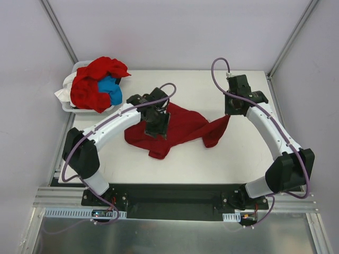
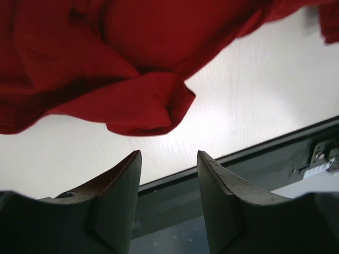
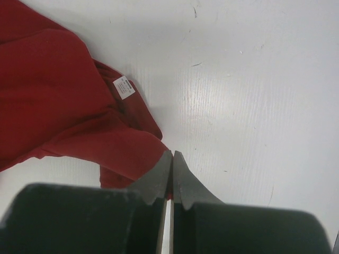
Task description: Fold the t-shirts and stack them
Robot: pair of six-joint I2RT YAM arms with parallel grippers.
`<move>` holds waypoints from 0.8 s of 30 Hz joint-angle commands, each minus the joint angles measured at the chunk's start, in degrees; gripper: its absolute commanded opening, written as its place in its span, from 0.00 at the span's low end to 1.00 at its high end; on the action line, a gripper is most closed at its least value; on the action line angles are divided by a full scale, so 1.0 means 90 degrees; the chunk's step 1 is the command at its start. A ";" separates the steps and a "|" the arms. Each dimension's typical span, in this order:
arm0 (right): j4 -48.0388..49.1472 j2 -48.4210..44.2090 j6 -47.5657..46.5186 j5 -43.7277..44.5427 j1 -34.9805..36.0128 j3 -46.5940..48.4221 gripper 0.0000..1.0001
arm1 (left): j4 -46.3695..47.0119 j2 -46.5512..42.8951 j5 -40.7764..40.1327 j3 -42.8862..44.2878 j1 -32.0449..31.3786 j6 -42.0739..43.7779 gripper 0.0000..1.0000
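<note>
A deep-red t-shirt (image 1: 183, 129) lies crumpled in the middle of the white table (image 1: 238, 153). My left gripper (image 1: 157, 126) hovers over its left part. In the left wrist view that gripper (image 2: 168, 159) stands open with nothing between its fingers, and the shirt's (image 2: 106, 63) folded edge hangs just beyond the tips. My right gripper (image 1: 229, 114) is shut on the shirt's right corner and holds it raised. In the right wrist view a sliver of red cloth shows between the closed jaws of the gripper (image 3: 172, 156), and the shirt (image 3: 58, 111) shows its white label (image 3: 124, 87).
A white basket (image 1: 67, 106) at the back left corner holds a heap of red t-shirts (image 1: 95, 79) with a bright blue t-shirt (image 1: 110, 89) among them. The table's dark front rail (image 2: 265, 153) runs well in front of the left gripper.
</note>
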 commanded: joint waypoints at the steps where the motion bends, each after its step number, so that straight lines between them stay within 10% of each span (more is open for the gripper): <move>1: -0.0009 -0.0155 0.0110 0.0067 0.0038 -0.0079 0.01 | -0.0162 0.0175 -0.0238 0.0514 0.0129 -0.0229 0.44; 24: 0.0001 -0.0252 0.0042 0.0155 0.0028 -0.0265 0.01 | -0.0592 0.2061 -0.1146 0.1238 -0.0809 -0.0327 0.40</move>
